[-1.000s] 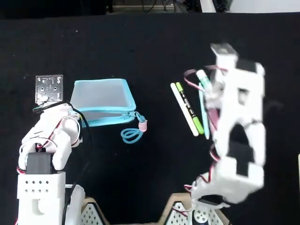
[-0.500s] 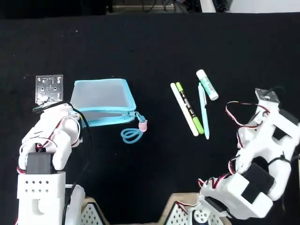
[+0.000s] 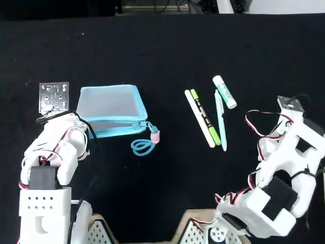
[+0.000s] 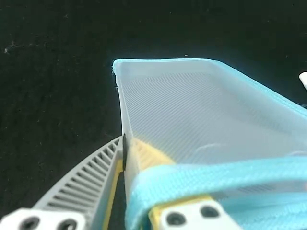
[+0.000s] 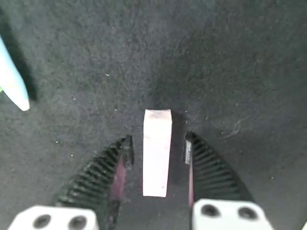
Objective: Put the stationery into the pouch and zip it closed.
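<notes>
- While the pale blue mesh pouch [image 3: 111,111] lies on the black table [image 3: 167,51] toward the left side, the left gripper [image 4: 125,148] has its claw pinched on the pouch's near corner. The blue zip band runs across one finger and the mesh wall stands between the two.
- From the left wrist view the pouch mouth looks parted along the zip edge, though I can't be sure how far.
- At the pouch's right corner sit a pink zip pull [image 3: 154,135] and a blue cord loop [image 3: 142,147], both resting on the cloth.
- Well apart to the right lie four pieces of stationery, close together: a pale yellow pen [image 3: 199,118] and a green highlighter [image 3: 205,118] side by side, a light blue pen [image 3: 220,119] just beside them, and a white glue stick [image 3: 224,92] near the blue pen's far end.
- Farther right, a pale pink eraser [image 5: 157,152] lies on the cloth between the fingers of the right gripper [image 5: 157,139]. The claw is parted, with dark gaps on both sides — it straddles the eraser without gripping it.
- Near that wrist camera's edge shows the light blue pen's tip.
- On the left arm, left of the pouch, sits its small square grey camera board.
</notes>
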